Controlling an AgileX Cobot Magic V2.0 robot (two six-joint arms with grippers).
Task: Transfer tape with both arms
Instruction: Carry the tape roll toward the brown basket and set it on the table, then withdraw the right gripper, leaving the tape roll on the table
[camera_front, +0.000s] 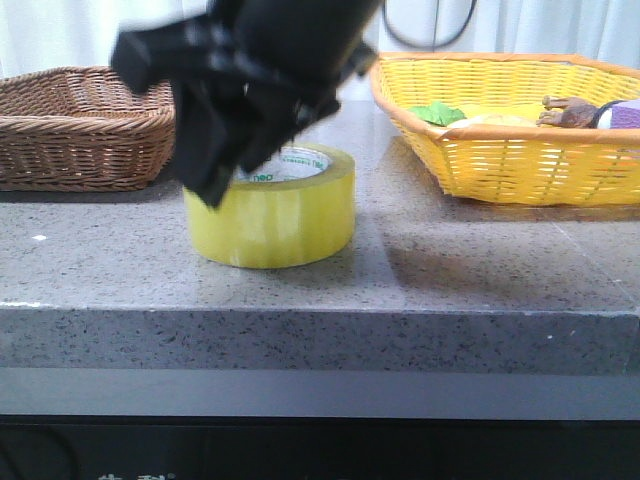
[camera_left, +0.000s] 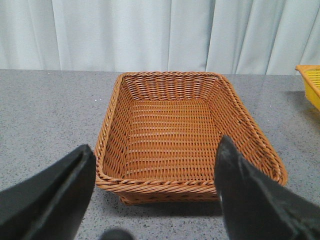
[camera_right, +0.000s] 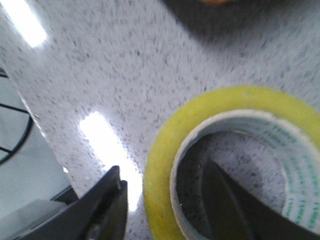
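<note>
Tape (camera_front: 272, 207), a wide translucent yellow-green roll, lay flat on the speckled grey stone table (camera_front: 470, 270), near its front edge. The right gripper (camera_right: 165, 200) straddled the roll's wall, one dark finger (camera_right: 227, 207) down inside the white core and the other outside, spread and not yet pinching it. Green lettering ringed the core; only "nep" could be read. The left gripper (camera_left: 152, 195) hung parted and empty before a brown wicker basket (camera_left: 187, 135), rectangular and finely woven. A yellow woven basket (camera_front: 520, 130) stood far right.
</note>
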